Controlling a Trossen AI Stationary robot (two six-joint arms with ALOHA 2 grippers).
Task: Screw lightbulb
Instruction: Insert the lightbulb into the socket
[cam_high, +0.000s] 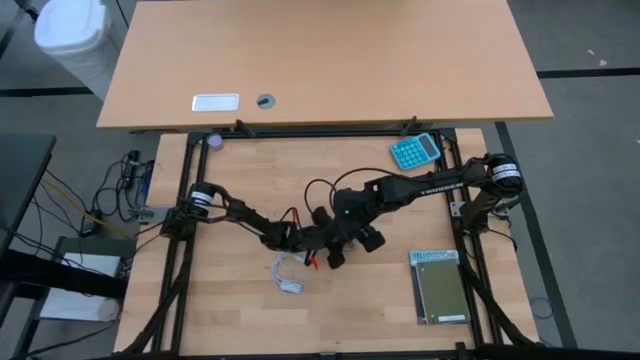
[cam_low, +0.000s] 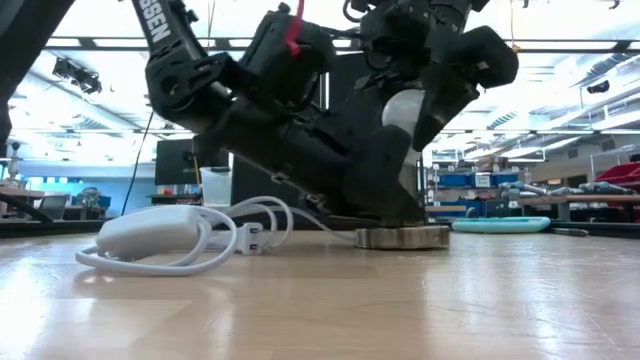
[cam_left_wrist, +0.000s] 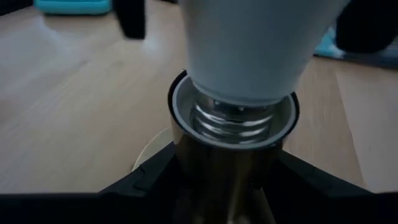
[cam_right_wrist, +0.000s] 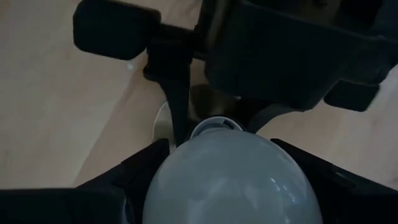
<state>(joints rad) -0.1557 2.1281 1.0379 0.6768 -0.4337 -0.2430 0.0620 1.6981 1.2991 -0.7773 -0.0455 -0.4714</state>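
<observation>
Left wrist view looks straight at the small white pear-shaped lightbulb (cam_left_wrist: 249, 50), whose silvery threaded screw base (cam_left_wrist: 233, 118) sits part-way down in the round grey socket (cam_left_wrist: 186, 118), several turns of thread showing above the rim. The bulb stands upright near the middle of the table, just beside the coiled white cable with its adapter block (cam_low: 160, 235).

It is likely light, with a smooth, slippery, thin shell that would crack under a hard squeeze. The widest part of the dome looks like the best place to take hold, with gentle pressure, so the fingers can turn it without slipping or tilting the thread.

The right gripper (cam_right_wrist: 230, 180) comes down over the bulb from above, a dark finger (cam_right_wrist: 130, 171) on each side of the dome; whether the fingers press on the glass or stand slightly off it, I cannot tell. The left gripper (cam_left_wrist: 217, 186) reaches in low and is closed around the socket body, steadying it on the light wooden table (cam_high: 380, 310). A teal calculator (cam_high: 415, 151) lies well apart.
</observation>
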